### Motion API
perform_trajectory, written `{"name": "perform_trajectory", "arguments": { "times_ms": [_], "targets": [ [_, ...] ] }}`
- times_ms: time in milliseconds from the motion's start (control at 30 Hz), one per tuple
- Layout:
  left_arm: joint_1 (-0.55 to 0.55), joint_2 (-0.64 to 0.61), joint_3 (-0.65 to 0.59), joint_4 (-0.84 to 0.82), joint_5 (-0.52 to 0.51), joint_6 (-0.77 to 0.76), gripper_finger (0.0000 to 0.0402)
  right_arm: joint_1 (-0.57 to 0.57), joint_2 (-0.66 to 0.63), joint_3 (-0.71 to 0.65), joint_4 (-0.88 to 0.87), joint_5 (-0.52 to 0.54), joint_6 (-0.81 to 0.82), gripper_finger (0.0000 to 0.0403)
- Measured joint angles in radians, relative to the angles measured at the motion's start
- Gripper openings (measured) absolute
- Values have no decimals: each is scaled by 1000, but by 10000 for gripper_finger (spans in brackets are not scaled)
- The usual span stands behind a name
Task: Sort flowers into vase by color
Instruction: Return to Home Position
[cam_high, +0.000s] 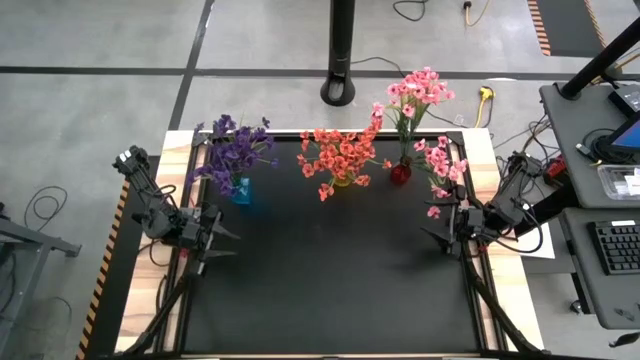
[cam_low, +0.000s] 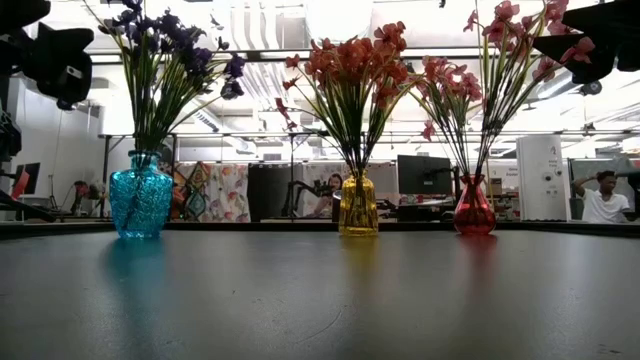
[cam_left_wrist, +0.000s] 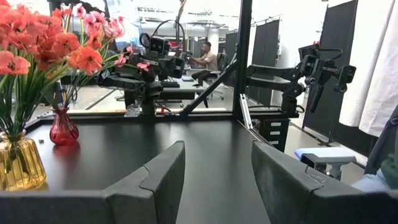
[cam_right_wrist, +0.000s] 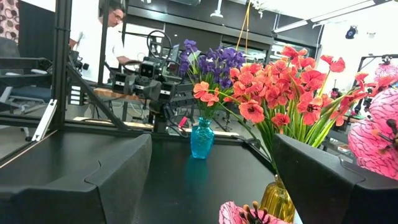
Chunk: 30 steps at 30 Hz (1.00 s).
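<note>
Left claw (cam_high: 232, 244) gapes, matte black, near bulbous blue glass vase (cam_low: 140, 198).

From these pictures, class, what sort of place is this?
Probably a robotics lab: another robot arm on a stand, a keyboard on a side desk, and a monitor behind the table.

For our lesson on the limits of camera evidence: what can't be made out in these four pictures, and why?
- High view: yellow vase mostly hidden under the orange flowers.
- Low view: pink flowers cut off by the top edge.
- Right wrist view: yellow vase cut by the bottom edge; nearest pink flowers cut off too.
- Stem count per vase: too small from above, overlapping in the low view.
</note>
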Motion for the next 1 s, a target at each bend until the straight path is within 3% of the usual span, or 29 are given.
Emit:
{"name": "perform_trajectory", "arguments": {
  "times_ms": [300, 600, 1000],
  "targets": [
    [0, 0, 0, -6, 3, -12, 168, 0, 0, 0, 0, 0, 0, 325],
    [0, -1, 0, -41, 96, 3, 168, 0, 0, 0, 0, 0, 0, 325],
    [0, -2, 0, -76, 99, 15, 168, 0, 0, 0, 0, 0, 0, 325]
  ]
}}
